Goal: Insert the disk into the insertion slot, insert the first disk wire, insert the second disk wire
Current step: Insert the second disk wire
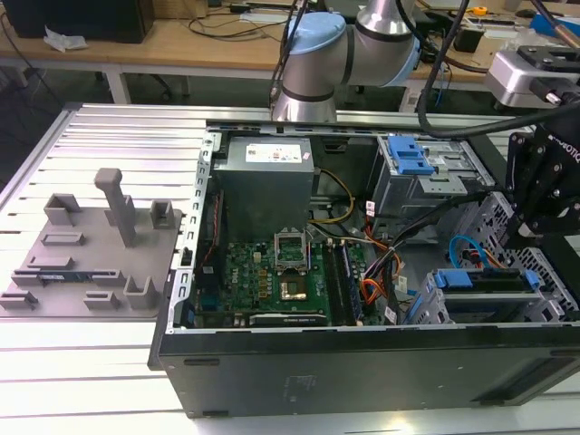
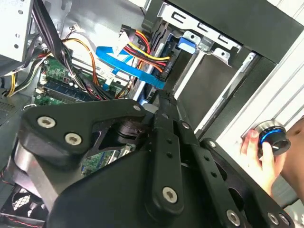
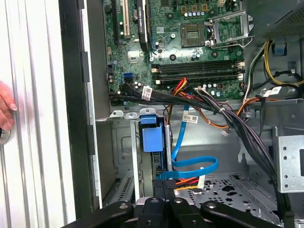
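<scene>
The arm (image 1: pixel 349 50) reaches from the far side toward the exterior view's right, its black gripper (image 1: pixel 544 186) pointing down. A person's hand (image 2: pixel 261 159) rests nearby, apparently gripping something.

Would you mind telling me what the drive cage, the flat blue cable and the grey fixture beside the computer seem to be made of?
The drive cage looks like bare sheet metal: silver-grey, thin, punched with holes. The flat blue cable looks like flexible plastic-jacketed ribbon, since it bends in a smooth glossy loop. The grey fixture looks like matte plastic, possibly printed, with uniform dull grey blocks and a post; that much is uncertain.
</scene>
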You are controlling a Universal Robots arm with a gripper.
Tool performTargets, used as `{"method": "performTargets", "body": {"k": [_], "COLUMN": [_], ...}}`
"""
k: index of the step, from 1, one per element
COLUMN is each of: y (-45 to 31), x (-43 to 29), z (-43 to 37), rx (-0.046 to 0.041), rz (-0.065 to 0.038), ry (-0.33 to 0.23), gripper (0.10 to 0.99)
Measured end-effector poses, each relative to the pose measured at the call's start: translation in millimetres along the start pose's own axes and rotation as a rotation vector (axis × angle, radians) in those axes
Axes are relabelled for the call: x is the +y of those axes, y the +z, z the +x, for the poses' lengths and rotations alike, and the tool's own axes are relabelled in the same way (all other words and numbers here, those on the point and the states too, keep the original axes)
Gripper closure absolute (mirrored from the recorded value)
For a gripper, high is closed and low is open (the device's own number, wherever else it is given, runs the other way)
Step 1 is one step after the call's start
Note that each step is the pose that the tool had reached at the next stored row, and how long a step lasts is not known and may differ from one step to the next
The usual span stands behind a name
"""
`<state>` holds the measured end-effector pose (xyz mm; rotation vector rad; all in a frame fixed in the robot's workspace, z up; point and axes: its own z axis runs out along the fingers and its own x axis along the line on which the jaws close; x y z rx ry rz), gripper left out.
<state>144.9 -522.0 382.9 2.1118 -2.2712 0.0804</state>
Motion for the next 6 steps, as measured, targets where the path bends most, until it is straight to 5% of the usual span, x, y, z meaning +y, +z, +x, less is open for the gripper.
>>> {"method": "performTargets", "body": {"k": [6], "y": [0.0], "x": [0.0], "z": [0.0], "rx": [0.0007], "rz": [0.0], "ry": [0.0], "gripper": [0.98]}}
